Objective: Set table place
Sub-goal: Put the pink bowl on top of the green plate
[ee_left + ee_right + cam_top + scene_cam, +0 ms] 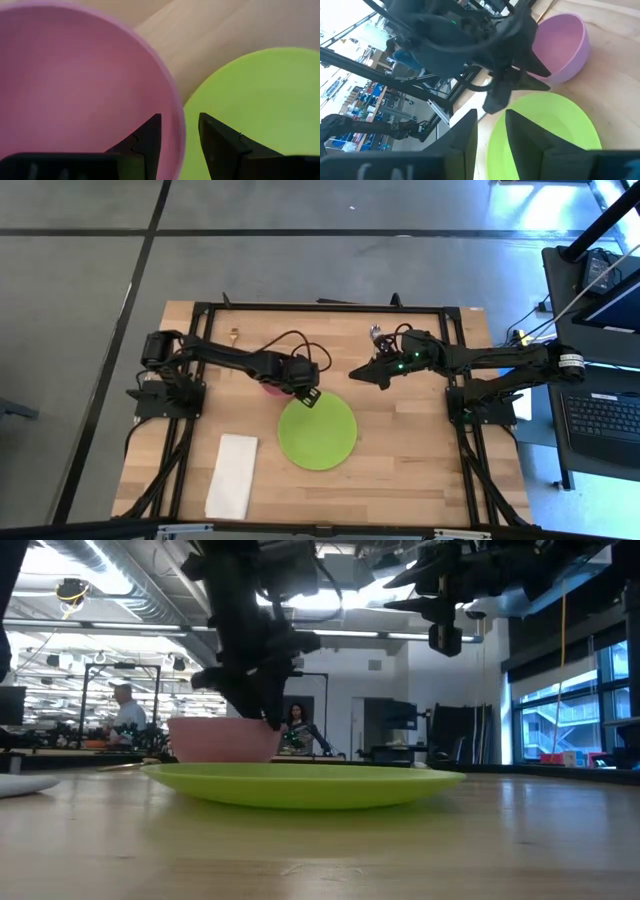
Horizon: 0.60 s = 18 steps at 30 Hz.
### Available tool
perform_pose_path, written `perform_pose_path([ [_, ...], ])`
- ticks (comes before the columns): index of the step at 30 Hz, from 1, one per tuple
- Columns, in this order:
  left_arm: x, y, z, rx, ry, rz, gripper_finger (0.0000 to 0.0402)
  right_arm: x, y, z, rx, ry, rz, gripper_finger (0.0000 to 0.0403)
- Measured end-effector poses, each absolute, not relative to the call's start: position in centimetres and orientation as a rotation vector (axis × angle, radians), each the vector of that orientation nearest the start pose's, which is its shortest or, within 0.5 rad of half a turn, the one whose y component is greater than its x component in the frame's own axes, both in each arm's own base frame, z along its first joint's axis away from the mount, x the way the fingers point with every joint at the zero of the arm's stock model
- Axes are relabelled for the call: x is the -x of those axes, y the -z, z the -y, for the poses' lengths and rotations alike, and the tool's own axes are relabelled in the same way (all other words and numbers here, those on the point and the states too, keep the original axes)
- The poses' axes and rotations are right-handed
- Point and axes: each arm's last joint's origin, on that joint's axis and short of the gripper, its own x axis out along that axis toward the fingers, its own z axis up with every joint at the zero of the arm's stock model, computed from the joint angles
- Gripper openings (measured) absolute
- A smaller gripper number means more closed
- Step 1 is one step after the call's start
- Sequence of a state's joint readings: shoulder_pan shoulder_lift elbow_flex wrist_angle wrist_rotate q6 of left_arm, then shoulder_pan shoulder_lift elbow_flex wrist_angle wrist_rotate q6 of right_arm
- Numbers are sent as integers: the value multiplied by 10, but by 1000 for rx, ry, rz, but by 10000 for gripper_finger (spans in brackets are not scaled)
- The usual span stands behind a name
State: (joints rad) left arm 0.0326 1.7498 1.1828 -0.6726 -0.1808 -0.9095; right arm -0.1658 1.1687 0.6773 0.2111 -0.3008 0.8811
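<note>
A pink bowl [268, 388] stands on the wooden table [420, 470], just beyond the far left rim of a lime-green plate [317, 430] that lies flat at the table's middle. My left gripper [180, 125] is open at the bowl's rim on the side toward the plate. One finger [147, 137] is inside the bowl and the other [217, 142] is outside, over the plate's edge, with a gap showing beside the rim. My right gripper [362, 375] is open and empty, hovering above the table beyond the plate. A silver spoon [377, 335] and a gold-tipped utensil [233, 335] lie near the far edge.
A white folded napkin [232, 475] lies near the table's front left. The two arm bases stand at the left [165, 385] and right [480, 395] sides. People and workbenches show in the room behind the table [125, 710]. Bare wood lies right of the plate.
</note>
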Motion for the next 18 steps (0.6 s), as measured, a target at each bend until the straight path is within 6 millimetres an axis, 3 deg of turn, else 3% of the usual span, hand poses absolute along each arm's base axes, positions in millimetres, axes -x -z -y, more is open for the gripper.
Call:
perform_pose_path([
  [5,-338,-179,-18,713,-719,-1131,99,-251,-257,33,-938,-6,-315,104],
  [10,-332,-180,-17,651,-708,-1189,22,-251,-257,33,-936,-6,-315,104],
  [15,-334,-200,-10,656,-678,-1166,7,-251,-257,33,-940,-5,-315,104],
  [18,-340,-231,2,637,-645,-1160,4,-251,-257,33,-939,-6,-315,104],
])
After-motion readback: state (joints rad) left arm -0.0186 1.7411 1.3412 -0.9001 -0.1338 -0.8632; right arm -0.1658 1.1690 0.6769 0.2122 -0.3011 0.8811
